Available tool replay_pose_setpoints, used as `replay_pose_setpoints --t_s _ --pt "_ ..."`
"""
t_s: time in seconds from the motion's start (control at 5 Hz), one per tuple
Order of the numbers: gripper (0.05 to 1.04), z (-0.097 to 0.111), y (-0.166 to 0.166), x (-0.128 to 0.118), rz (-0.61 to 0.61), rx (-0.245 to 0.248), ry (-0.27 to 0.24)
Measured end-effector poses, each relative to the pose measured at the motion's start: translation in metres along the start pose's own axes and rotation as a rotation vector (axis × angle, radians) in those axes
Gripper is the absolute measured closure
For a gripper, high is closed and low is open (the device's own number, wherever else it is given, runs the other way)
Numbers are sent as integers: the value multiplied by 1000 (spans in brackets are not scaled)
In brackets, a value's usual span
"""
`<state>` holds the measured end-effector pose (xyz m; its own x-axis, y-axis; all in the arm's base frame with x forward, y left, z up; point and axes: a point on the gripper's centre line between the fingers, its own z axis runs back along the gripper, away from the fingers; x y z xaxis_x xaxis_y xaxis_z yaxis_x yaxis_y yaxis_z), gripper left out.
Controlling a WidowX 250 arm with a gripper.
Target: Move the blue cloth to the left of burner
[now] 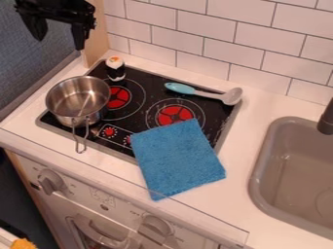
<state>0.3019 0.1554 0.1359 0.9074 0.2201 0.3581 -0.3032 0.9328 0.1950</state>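
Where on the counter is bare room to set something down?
Between the cloth and the sink, and between the spoon and the sink. Crowded: left side of the stove, with the pot and a small black-and-white thing.

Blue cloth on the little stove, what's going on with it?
Nobody is handling it right now. The robot's gripper hangs open and empty at the upper left. The blue cloth lies over the stove's front edge, reaching the right burner, not yet moved left. A metal pot stands on the stove's left side.
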Motion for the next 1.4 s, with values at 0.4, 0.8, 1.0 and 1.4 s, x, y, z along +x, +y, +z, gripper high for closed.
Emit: replay_pose_setpoints --t_s 0.4,0.8,1.0,1.4 --pt "83 -3 -58 4 -53 -73 9" --pt "84 7 -140 -11 -110 -133 33" --pt "83 -4 -165 -48 -132 -126 87" --pt "84 -21 -190 -100 -141 -145 92"
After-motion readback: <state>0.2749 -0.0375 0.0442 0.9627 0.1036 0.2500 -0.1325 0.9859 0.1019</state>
